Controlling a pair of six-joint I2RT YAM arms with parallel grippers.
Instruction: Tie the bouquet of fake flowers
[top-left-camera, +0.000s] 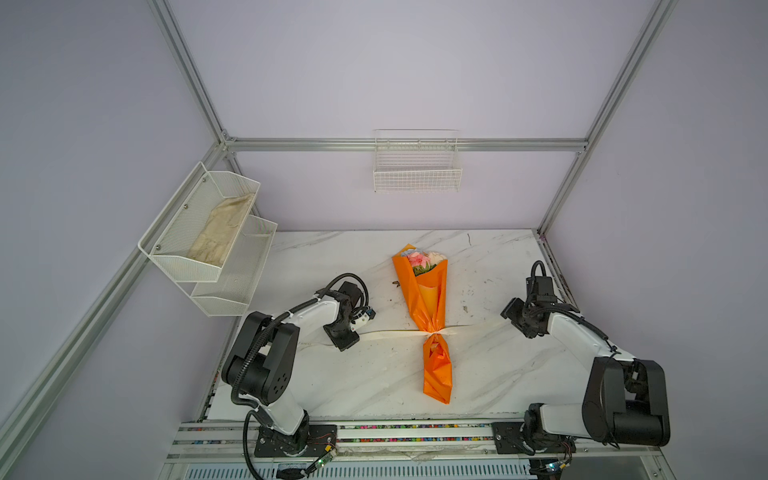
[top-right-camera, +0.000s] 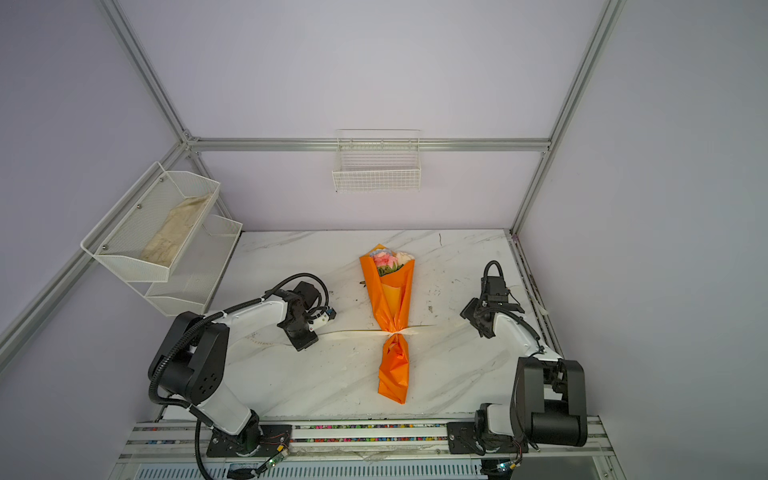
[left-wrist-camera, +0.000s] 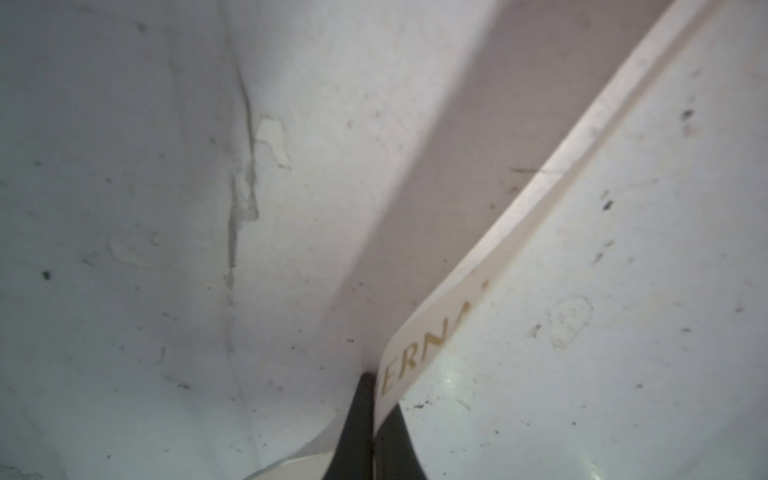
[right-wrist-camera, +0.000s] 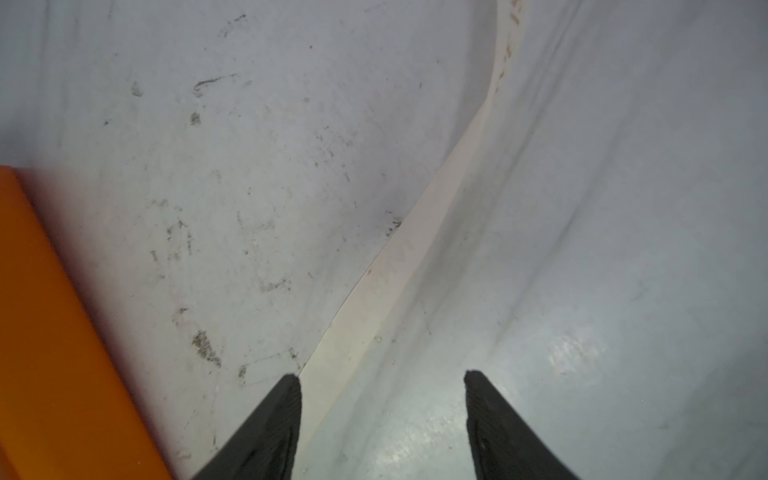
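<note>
Where left gripper pinches ribbon, gold "ERNA" shows; right gripper spread.

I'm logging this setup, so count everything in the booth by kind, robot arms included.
bouquet: 1
ribbon: 1
wire basket: 1
mesh shelf: 1
cloth: 1
robot arms: 2
Total: 7

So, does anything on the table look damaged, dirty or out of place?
Nothing is damaged. The bouquet of fake flowers lies flat, the ribbon cinched around it. Only the table looks odd: dark scuffs and a small brown scrap beside the bouquet.
</note>
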